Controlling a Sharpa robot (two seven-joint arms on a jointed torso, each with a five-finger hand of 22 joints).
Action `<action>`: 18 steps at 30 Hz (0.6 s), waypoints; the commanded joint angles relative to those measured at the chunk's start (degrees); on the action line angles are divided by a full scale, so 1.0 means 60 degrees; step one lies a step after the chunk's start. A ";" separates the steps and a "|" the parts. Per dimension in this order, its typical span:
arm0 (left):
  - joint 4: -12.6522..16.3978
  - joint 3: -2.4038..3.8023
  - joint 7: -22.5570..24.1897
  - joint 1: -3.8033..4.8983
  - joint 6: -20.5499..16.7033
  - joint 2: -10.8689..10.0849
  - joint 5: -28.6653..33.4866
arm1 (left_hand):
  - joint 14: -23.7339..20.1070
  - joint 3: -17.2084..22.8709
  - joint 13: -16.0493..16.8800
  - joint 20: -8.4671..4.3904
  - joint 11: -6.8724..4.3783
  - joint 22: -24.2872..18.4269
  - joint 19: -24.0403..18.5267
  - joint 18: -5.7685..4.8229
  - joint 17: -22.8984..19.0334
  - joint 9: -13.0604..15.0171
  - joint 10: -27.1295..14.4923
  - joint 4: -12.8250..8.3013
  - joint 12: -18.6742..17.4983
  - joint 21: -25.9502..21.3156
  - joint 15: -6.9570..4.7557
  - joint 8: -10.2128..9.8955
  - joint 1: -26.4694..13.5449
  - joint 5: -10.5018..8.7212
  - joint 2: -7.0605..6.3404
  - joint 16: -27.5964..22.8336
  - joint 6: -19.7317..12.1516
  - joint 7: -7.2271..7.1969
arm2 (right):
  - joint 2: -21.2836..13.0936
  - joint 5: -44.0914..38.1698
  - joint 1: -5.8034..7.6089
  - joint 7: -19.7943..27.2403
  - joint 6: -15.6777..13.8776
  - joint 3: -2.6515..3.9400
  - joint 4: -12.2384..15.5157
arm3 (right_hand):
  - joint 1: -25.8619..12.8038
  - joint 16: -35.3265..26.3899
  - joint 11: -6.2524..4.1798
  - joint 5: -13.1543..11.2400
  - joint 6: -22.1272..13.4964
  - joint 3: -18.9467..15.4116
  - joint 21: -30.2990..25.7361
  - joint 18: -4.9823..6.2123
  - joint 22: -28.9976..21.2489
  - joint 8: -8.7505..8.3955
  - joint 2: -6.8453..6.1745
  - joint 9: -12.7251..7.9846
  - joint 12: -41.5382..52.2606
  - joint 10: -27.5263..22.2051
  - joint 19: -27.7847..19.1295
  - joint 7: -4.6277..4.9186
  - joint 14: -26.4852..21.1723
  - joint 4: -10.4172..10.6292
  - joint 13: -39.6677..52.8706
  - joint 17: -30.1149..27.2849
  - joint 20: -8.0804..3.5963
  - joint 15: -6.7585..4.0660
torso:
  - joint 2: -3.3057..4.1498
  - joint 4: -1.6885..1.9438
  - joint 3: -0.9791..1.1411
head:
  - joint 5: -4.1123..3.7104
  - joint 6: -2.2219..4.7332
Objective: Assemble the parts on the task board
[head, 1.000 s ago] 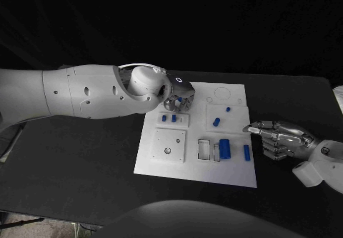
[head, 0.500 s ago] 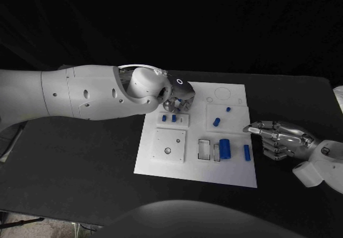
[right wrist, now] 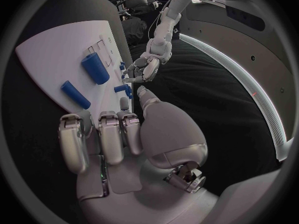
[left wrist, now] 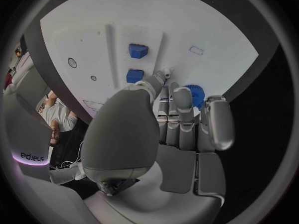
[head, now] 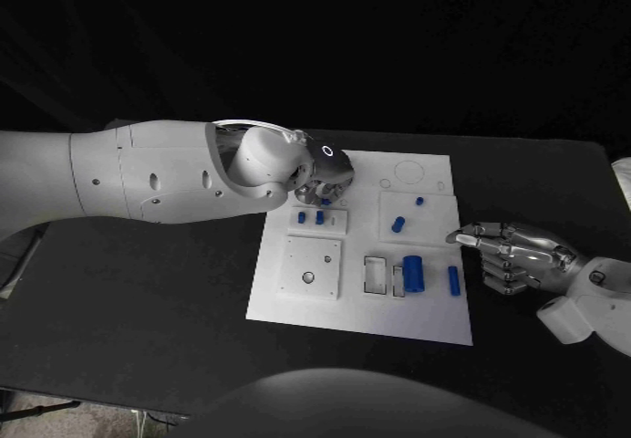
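The left hand pinches a blue toothed part over the task board; the right hand rests curled, empty. It should be lowered squarely, without tilting.

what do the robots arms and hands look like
Both arms are smooth, glossy white shells with rounded joints. The left arm is bulky, with small dark holes and a lit ring near the wrist. The left hand and right hand are silver metal with segmented fingers.

L hand fingers curled round a small blue piece; R hand curled, empty.
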 commanded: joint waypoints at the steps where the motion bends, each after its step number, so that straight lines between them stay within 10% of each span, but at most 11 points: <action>1: -0.0010 -0.0020 -0.0193 -0.0044 0.0339 -0.0013 -0.0389 | -0.0049 -0.0027 0.0025 -0.0049 0.0030 0.1835 0.0065 -0.0020 -0.0004 -0.0015 0.0080 -0.0015 0.0047 -0.0022 -0.0013 0.0026 0.0007 -0.0034 0.0031 -0.0034 -0.0028 0.0074 | 0.0011 -0.0006 -0.0016 0.0055 0.0203 -0.0002 0.0008 | 0.0104 0.0033 0.0027 0.0052 0.0048 0.0022 0.0042 -0.0061 0.2514 -0.0037 0.0026 -0.0009 -0.0013 0.0995 0.1013 -0.0011 0.0996 -0.0060 0.2493 0.2510 -0.0041 -0.0011 | -0.0003 0.0002 -0.0001 | 0.0016 -0.0001; 18: -0.0211 -0.0030 0.0193 -0.0214 -0.0408 0.0209 -0.0142 | 0.0139 0.0096 0.0267 -0.0030 0.0153 0.1890 0.0178 -0.0054 0.0195 0.0128 0.0510 -0.0105 0.0300 0.0196 -0.0009 0.0438 -0.0015 0.0184 0.0368 0.0131 0.0405 0.0241 | -0.0005 -0.0004 -0.0028 0.0032 0.0207 -0.0002 -0.0001 | 0.0104 0.0033 0.0027 0.0052 0.0048 0.0022 0.0042 -0.0061 0.2514 -0.0037 0.0026 -0.0009 -0.0013 0.0995 0.1013 -0.0011 0.0996 -0.0060 0.2493 0.2510 -0.0041 -0.0011 | -0.0009 0.0006 0.0014 | 0.0034 -0.0001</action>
